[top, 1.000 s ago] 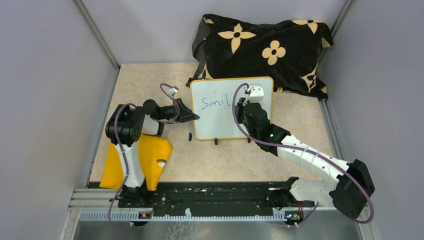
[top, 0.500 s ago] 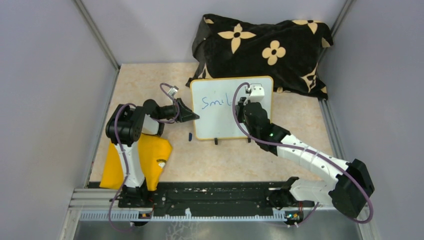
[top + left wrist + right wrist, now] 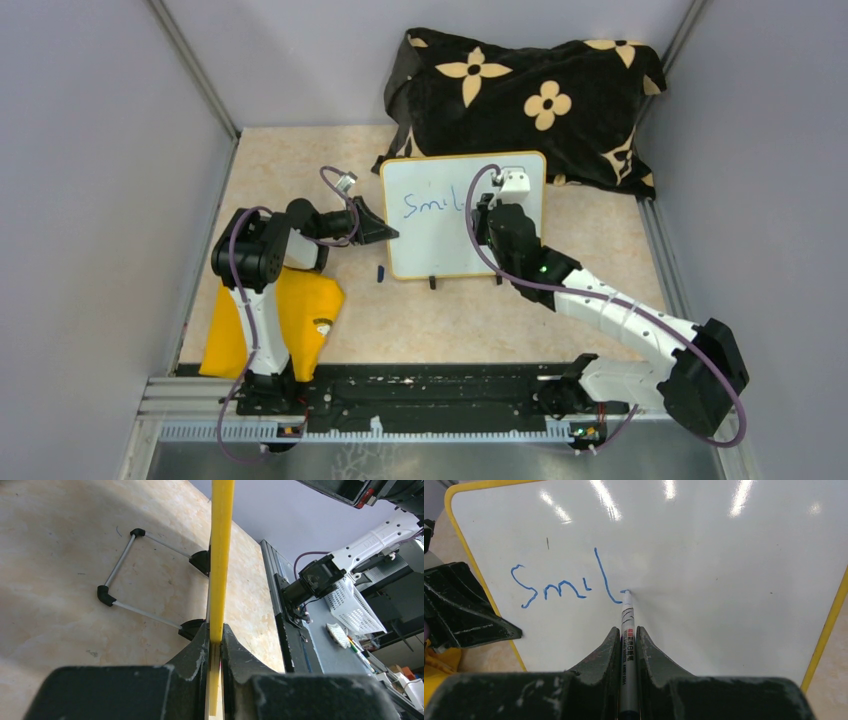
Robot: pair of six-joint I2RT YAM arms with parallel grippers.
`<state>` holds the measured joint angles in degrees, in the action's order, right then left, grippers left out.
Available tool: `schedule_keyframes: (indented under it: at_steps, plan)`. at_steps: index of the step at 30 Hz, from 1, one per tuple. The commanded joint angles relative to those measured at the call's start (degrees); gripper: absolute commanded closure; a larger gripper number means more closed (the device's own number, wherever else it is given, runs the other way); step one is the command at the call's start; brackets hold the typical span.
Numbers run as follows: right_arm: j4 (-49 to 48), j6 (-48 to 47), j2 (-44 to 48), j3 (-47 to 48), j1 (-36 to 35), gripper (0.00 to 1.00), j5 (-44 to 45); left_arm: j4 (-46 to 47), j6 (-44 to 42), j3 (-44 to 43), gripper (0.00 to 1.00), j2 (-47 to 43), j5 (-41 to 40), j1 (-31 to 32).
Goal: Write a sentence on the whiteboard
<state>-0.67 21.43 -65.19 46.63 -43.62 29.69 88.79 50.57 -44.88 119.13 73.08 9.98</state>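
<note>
The whiteboard [image 3: 432, 240] stands mid-table, white with a yellow-orange rim and black feet, and bears blue letters "Smil" [image 3: 559, 587]. My left gripper [image 3: 388, 235] is shut on the whiteboard's left rim; the left wrist view shows that yellow rim [image 3: 220, 555] edge-on between the fingers [image 3: 196, 652]. My right gripper [image 3: 627, 630] is shut on a silver marker [image 3: 626, 645]. The marker's tip [image 3: 626, 593] touches the board at the end of the last blue stroke. In the top view the right gripper [image 3: 486, 208] covers the board's middle right.
A black flowered cloth [image 3: 520, 95] lies heaped behind the board. A yellow cloth [image 3: 290, 315] sits under the left arm. A small dark blue cap [image 3: 381, 271] lies by the board's lower left corner. The board's wire stand [image 3: 125, 570] rests on the beige table.
</note>
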Motion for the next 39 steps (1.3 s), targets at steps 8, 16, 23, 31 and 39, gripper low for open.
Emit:
schedule_keyframes:
  at_steps: [8,16,23,31,39]
  plan:
    - [-1.51,-2.51,-0.26,4.49,1.39,1.00,2.76,13.86,0.32,-0.03,1.00,2.08,0.62,0.57]
    - [-1.79,-2.47,-1.57,5.28,1.40,1.00,0.92,13.84,0.32,-0.04,1.00,2.15,0.66,0.70]
    - [-1.53,-1.68,-2.25,5.08,1.39,1.00,-1.01,13.83,0.32,-0.10,1.00,2.07,0.69,0.74]
    - [-0.52,-0.23,-0.94,1.86,1.41,1.00,-1.92,13.81,0.41,-0.15,1.00,2.11,0.61,0.74]
    - [0.58,0.35,0.24,-0.04,1.39,1.00,-1.71,13.86,0.37,-0.07,1.00,2.04,0.65,0.74]
